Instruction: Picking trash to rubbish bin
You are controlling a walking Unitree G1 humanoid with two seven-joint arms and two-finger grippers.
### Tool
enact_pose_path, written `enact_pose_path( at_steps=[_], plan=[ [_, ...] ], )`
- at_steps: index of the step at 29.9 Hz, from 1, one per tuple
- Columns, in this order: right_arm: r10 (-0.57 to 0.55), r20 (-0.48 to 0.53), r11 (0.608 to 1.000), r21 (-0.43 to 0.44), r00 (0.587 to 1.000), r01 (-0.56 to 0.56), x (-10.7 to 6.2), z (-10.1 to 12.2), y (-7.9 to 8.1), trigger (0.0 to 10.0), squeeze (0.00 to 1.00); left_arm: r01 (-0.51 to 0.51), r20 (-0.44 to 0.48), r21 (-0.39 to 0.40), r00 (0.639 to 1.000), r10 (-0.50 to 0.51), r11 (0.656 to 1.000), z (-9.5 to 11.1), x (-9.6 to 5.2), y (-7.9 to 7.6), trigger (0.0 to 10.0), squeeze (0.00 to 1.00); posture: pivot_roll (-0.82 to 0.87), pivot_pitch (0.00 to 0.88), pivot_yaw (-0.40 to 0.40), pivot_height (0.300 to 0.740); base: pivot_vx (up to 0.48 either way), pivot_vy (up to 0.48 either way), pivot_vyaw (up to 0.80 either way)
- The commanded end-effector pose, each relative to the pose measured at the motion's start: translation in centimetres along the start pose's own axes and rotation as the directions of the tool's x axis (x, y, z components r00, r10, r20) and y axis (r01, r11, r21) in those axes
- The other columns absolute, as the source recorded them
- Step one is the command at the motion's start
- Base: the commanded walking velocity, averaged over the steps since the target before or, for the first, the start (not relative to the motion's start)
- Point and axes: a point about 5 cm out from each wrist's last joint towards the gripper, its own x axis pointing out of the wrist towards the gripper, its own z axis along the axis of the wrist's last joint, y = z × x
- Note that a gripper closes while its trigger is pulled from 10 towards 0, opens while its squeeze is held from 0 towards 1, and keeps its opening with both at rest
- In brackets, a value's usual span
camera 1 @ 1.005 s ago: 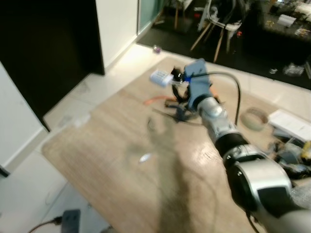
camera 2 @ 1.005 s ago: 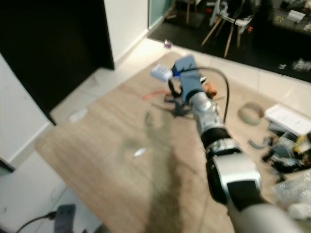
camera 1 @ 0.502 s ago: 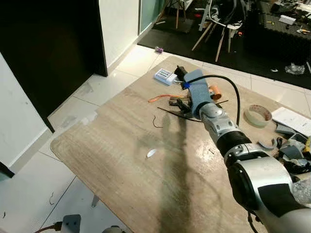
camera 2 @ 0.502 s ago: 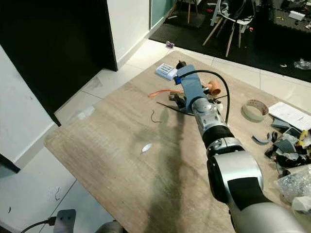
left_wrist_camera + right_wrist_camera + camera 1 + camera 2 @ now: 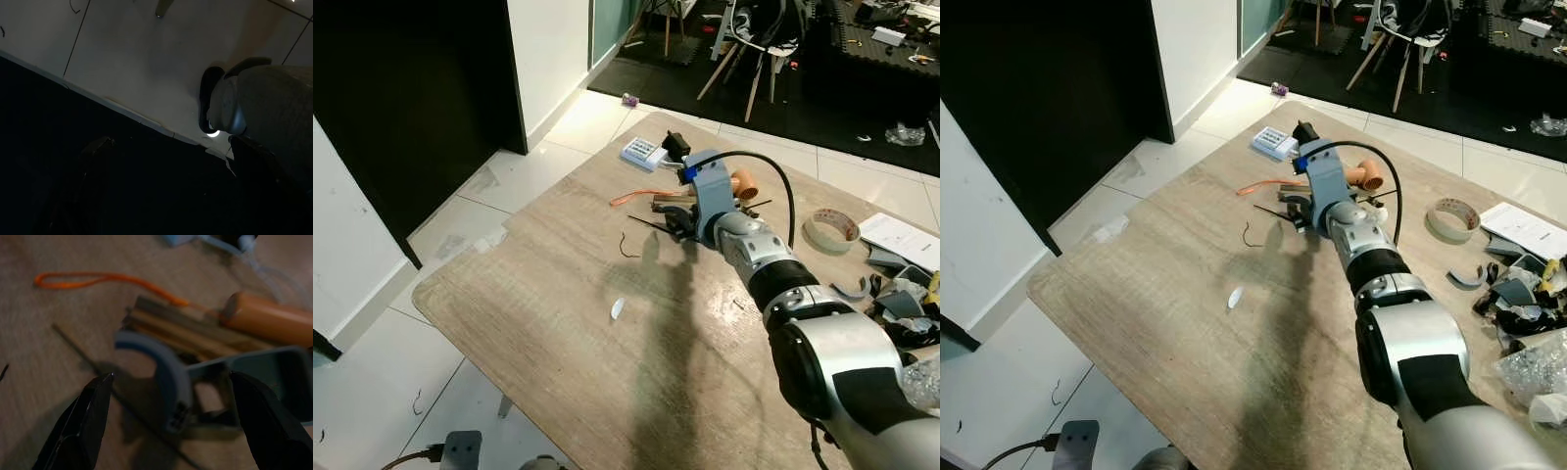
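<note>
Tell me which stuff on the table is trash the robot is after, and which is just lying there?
Trash:
- small white scrap
- wooden sticks
- blue curved piece
- thin black stick

Just lying about:
- tape roll
- white papers
- orange loop

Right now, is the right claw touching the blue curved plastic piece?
Apart. The right wrist view shows the blue curved plastic piece lying between the open right claw fingers, with wood visible on both sides.
</note>
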Motion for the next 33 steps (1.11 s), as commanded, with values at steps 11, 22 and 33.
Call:
enact_pose_path(
  at_steps=[11, 22, 33],
  plan=[
    [0.043, -0.096, 0.999, 0.033, 0.994, -0.041, 0.0, -2.4, 0.6, 10.0, 0.0, 0.001, -0.024, 0.003, 1.0, -0.001, 1.0, -0.8, -0.2, 0.0, 10.0, 0.0, 0.09, 0.062, -0.038, 0.74, 0.0, 0.0, 0.0],
    [0.052, -0.127, 0.998, 0.053, 0.991, -0.045, -0.1, -3.5, 0.6, 0.0, 0.0, -0.002, -0.024, -0.001, 1.0, 0.002, 1.0, -0.8, -0.2, 0.1, 10.0, 0.0, 0.08, 0.06, -0.032, 0.74, 0.0, 0.0, 0.0],
    [0.078, -0.093, 0.996, 0.046, 0.993, -0.074, 0.0, -3.4, 1.3, 0.0, 0.0, 0.001, -0.019, 0.007, 1.0, -0.001, 1.0, -0.6, -0.2, 0.2, 10.0, 0.0, 0.08, 0.059, -0.027, 0.74, 0.0, 0.0, 0.0]
  ],
)
